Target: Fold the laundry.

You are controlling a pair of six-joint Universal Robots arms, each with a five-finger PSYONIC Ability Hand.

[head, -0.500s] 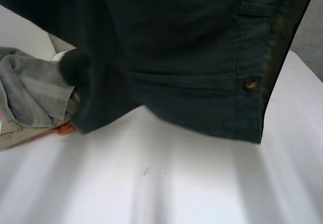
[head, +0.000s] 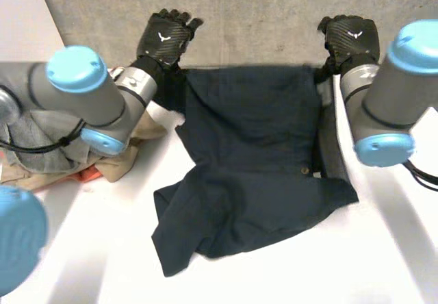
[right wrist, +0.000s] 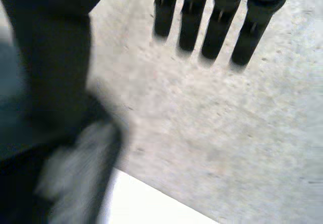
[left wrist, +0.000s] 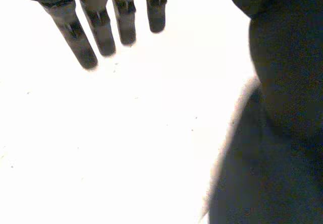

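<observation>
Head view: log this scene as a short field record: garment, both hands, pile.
garment: dark navy shorts, spread on the white table, near edge rumpled
left hand: open, by the shorts' far left corner
right hand: open, by the far right corner
pile: grey, beige and orange laundry beside the left arm

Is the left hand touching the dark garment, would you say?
Cannot tell: head view puts the left hand beside a corner of the dark garment, the contact hidden.

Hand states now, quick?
Left hand: open, fingers straight, dark garment beside it.
Right hand: open, fingers straight, nothing held.
</observation>
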